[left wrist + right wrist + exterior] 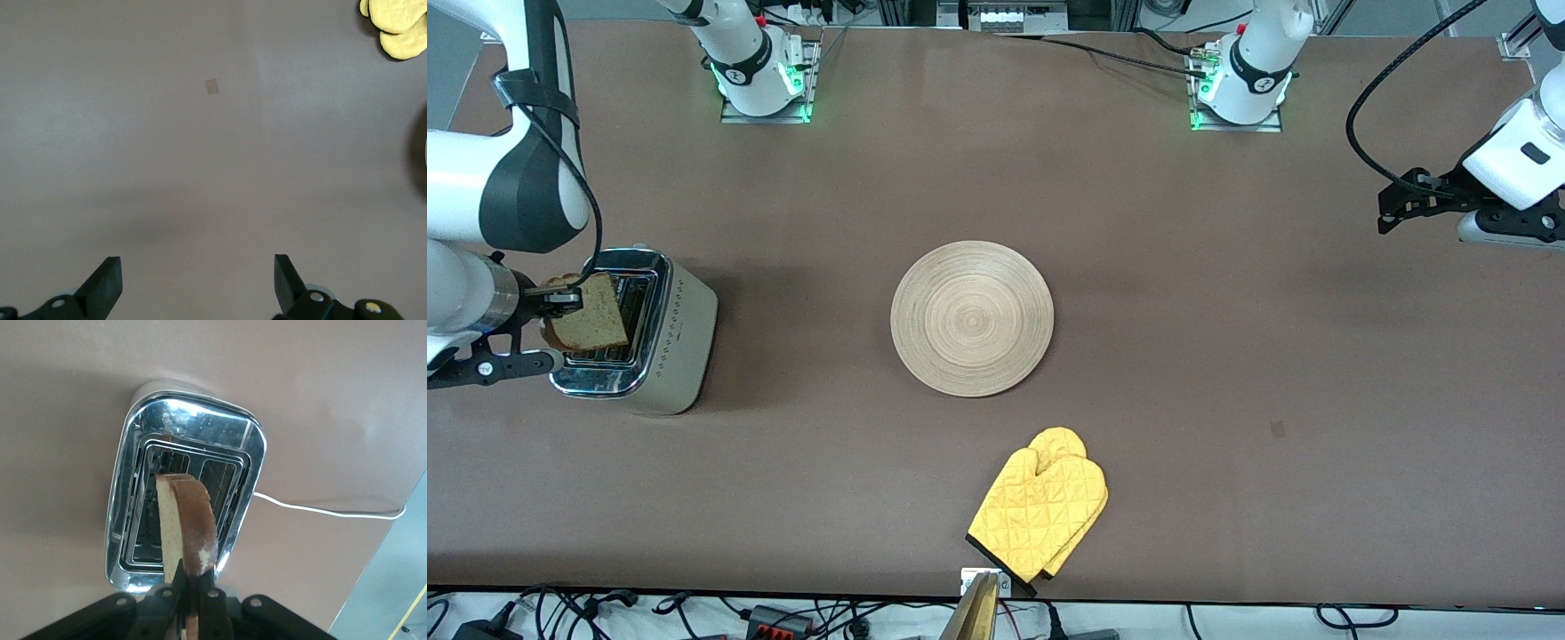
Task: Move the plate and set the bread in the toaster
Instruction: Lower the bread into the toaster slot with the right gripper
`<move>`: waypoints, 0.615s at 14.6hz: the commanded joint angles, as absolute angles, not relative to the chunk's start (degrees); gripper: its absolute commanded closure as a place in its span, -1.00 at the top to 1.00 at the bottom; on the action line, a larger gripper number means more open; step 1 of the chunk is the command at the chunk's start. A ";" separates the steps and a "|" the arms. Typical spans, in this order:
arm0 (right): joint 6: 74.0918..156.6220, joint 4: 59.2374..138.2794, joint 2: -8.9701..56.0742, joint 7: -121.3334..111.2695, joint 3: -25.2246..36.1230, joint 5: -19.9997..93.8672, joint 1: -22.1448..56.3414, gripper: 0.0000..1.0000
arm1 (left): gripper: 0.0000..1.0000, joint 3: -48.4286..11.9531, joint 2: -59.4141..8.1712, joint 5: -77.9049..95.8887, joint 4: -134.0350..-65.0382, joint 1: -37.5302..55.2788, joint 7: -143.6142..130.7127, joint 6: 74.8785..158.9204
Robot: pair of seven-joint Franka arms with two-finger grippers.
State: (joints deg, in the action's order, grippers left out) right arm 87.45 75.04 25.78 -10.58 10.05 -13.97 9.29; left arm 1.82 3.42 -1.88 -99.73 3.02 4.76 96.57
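Note:
The toaster stands at the right arm's end of the table, chrome top and two slots facing up. My right gripper is shut on the bread and holds the slice upright on edge just above the toaster's slots. In the right wrist view the bread hangs over the slots of the toaster, pinched at its crust edge. The plate lies flat and bare in the middle of the table. My left gripper is open and empty, waiting in the air over the left arm's end; its fingertips show over bare table.
A yellow oven mitt lies nearer the front camera than the plate, close to the table's front edge; it also shows in the left wrist view. The toaster's white cord runs off along the table.

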 commanded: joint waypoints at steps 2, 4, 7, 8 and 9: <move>88.59 72.95 27.77 -10.99 9.93 -14.77 9.05 -1.00 | 1.00 1.85 3.69 -1.58 -98.88 2.99 4.22 94.92; 89.38 73.04 28.39 -10.55 9.93 -14.68 9.05 -1.00 | 1.00 1.84 3.69 -1.58 -98.88 2.99 4.22 94.83; 89.30 73.21 28.83 -6.87 9.84 -14.33 9.23 -1.00 | 1.00 1.76 3.60 -1.58 -98.79 3.08 4.22 94.83; 89.38 73.30 28.92 -6.59 9.76 -14.07 9.32 -1.00 | 1.00 1.76 3.60 -1.58 -98.79 3.08 4.22 94.83; 89.47 73.30 29.00 -6.42 9.76 -13.63 9.23 -1.00 | 1.00 1.76 3.60 -1.58 -98.79 3.08 4.22 94.83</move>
